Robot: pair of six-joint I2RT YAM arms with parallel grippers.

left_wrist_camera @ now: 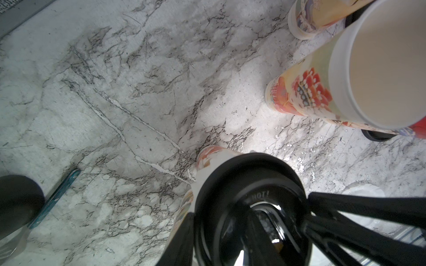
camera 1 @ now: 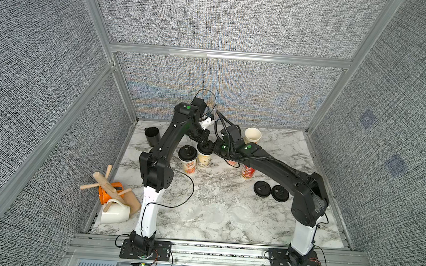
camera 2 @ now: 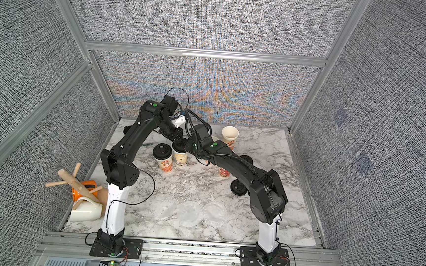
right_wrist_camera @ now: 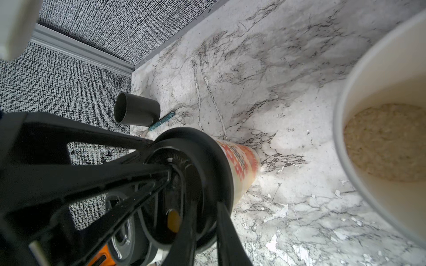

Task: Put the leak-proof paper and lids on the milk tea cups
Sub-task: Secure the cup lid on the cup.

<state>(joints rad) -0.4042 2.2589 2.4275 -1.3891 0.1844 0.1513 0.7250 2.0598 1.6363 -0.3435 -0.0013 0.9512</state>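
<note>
Both grippers meet at one milk tea cup (camera 1: 203,160) that wears a black lid (left_wrist_camera: 244,175). My left gripper (left_wrist_camera: 221,237) is shut on the lid's edge, one finger outside the rim and one in the recess. My right gripper (right_wrist_camera: 205,232) is part open astride the opposite rim. A second lidded cup (camera 1: 188,164) stands beside it. An open cup (camera 1: 252,135) stands at the back, and another (camera 1: 247,172) is partly hidden under the right arm. Sheets of leak-proof paper (camera 1: 216,214) (camera 2: 216,212) lie flat near the front. Whether paper sits under the lids is hidden.
Two loose black lids (camera 1: 262,188) (camera 1: 279,193) lie at the right. A plain black cup (camera 1: 152,135) and a teal-handled tool (right_wrist_camera: 161,121) are at the back left. A wooden mug rack (camera 1: 105,185) with orange and white mugs lies toppled at the front left.
</note>
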